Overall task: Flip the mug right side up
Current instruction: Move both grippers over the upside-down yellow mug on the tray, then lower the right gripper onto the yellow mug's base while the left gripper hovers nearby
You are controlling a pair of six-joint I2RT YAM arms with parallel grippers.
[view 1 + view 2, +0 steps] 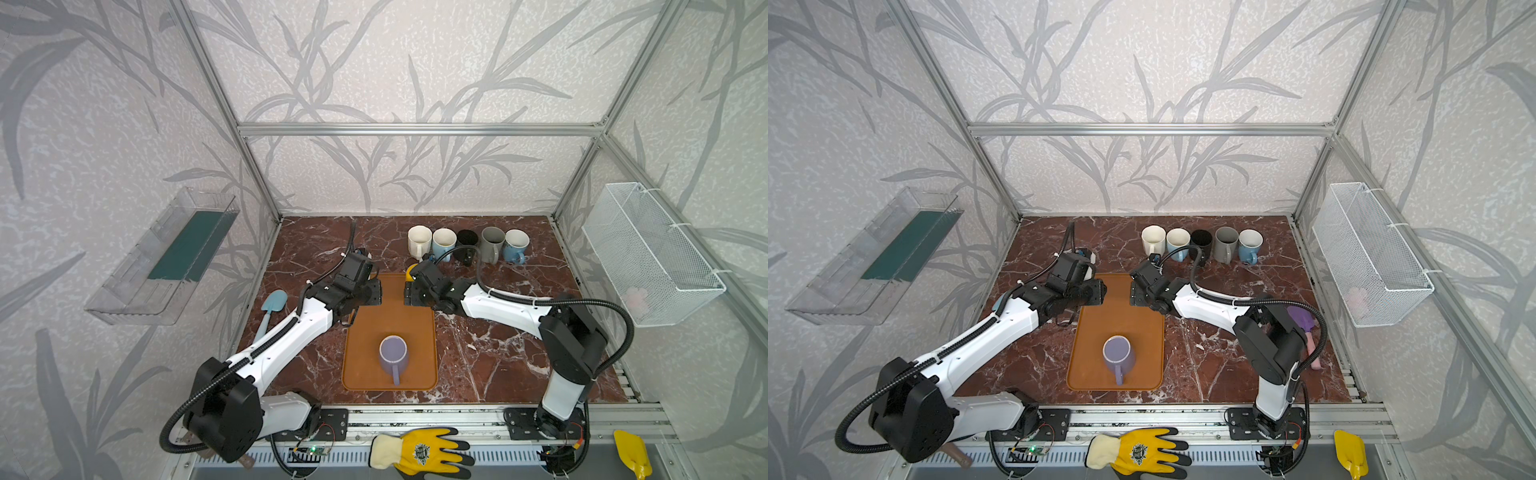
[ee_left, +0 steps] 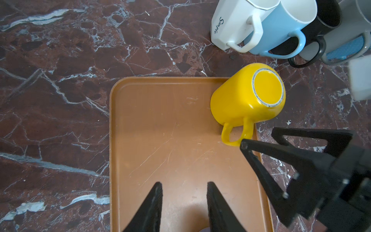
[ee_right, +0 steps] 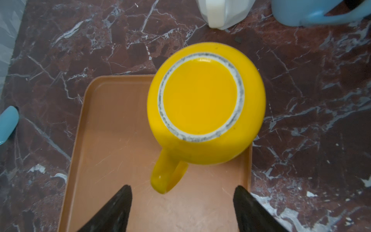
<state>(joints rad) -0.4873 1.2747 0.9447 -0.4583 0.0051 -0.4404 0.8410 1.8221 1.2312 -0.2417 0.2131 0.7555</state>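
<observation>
Since the yellow mug [image 3: 200, 100] sits base-up, mouth down, at the far right corner of the brown tray [image 1: 390, 316], the flip isn't done. I read this as pre-grasp. Its handle [image 3: 166, 176] points back toward the right pincer [image 3: 182, 186].

Right pincer: jaws wide apart, nothing clamped. In the right wrist view the handle's end lies just inside the gap between the tips. In the left wrist view one tip looks just beside the handle; whether they touch, I can't tell.

Left pincer [image 2: 183, 183]: jaws apart by a narrower gap, empty, over bare tray, clear of the mug.

Next move, my call:
- The right pincer goes forward and down, then closes on the handle or on the wall beside it.
- It lifts clear of the tray rim, rolls the wrist half a turn and sets the mug down on its base.

Watch-outs, also judgement:
- The row of five mugs [image 1: 467, 243] stands on the surface [image 1: 498, 353] near the back, just behind that tray corner. The swing should go toward the tray's middle, not backward.
- The glaze looks slick, so a handle-only grip may let the body pivot mid-roll.
- The purple mug [image 1: 392, 353] is upright at the tray's near end, well apart. It needs no action.
</observation>
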